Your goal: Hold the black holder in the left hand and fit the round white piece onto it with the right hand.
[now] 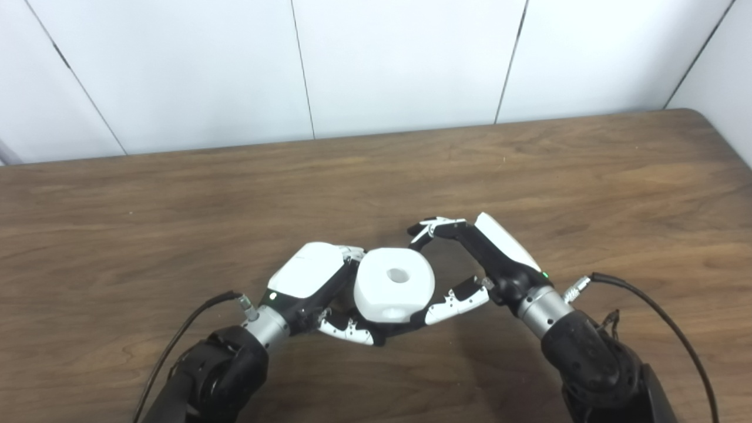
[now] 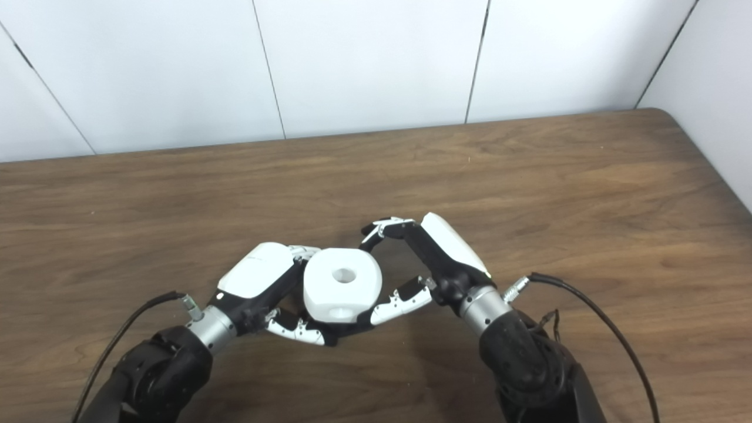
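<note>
The round white piece (image 1: 395,285), with a hole in its top, sits low in the middle of the wooden table (image 1: 176,211). My left hand (image 1: 317,282) is closed around its left side, fingers behind and thumb in front. The black holder (image 1: 382,337) is almost wholly hidden; only a dark bit shows under the white piece, in the left hand's grasp. My right hand (image 1: 470,264) stands at the piece's right with fingers spread. Its thumb tip touches the lower right edge, and its fingertips (image 1: 424,229) hover just off the upper right edge.
Black cables run from both wrists, the right hand's cable (image 1: 658,311) looping out over the table. A white panelled wall (image 1: 411,64) stands behind the table's far edge. The table's right corner (image 1: 699,114) is in view.
</note>
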Controlling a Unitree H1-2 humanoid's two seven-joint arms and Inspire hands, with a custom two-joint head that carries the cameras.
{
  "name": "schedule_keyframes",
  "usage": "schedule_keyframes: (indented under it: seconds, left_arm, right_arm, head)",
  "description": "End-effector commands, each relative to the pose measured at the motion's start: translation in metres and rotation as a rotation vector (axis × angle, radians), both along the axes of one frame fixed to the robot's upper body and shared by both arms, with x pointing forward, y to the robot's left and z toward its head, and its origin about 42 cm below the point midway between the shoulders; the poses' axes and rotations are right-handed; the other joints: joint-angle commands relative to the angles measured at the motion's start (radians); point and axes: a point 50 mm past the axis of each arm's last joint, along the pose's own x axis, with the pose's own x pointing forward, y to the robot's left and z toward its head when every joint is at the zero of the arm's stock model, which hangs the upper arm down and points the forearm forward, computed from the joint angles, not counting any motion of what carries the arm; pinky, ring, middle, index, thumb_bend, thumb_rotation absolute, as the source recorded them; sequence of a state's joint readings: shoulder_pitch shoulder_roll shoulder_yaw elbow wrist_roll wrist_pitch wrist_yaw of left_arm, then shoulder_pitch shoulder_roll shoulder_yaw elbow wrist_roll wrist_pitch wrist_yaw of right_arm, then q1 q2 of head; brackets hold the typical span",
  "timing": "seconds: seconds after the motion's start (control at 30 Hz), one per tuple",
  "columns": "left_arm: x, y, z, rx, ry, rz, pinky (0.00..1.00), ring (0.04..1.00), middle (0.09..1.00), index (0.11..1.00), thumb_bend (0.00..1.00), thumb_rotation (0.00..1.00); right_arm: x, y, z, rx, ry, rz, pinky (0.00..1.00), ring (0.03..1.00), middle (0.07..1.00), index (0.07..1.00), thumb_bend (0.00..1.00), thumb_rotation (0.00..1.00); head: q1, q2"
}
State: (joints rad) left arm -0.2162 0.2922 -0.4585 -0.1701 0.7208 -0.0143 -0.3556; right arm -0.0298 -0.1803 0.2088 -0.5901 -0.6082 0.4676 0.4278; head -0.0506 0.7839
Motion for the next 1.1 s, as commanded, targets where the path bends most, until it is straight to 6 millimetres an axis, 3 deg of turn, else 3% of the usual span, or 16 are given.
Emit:
schedule_keyframes:
  seconds: [0.0, 1.07]
  left_arm:
    - [-0.0033, 0.0007, -0.0164, 0.039, 0.082, -0.015, 0.83, 0.840, 0.759, 0.484, 0.52, 0.05]
    - [-0.0020, -0.0018, -0.0160, 0.036, 0.084, -0.009, 0.83, 0.844, 0.760, 0.485, 0.52, 0.05]
  right_arm:
    - [0.0013, 0.0013, 0.0181, 0.013, -0.073, 0.003, 0.87, 0.902, 0.799, 0.481, 0.53, 0.14]
    - [-0.0016, 0.0082, 0.0117, 0.015, -0.037, 0.041, 0.89, 0.901, 0.793, 0.480, 0.53, 0.14]
  head:
    - [0.000, 0.001]
    - [0.006, 0.006]
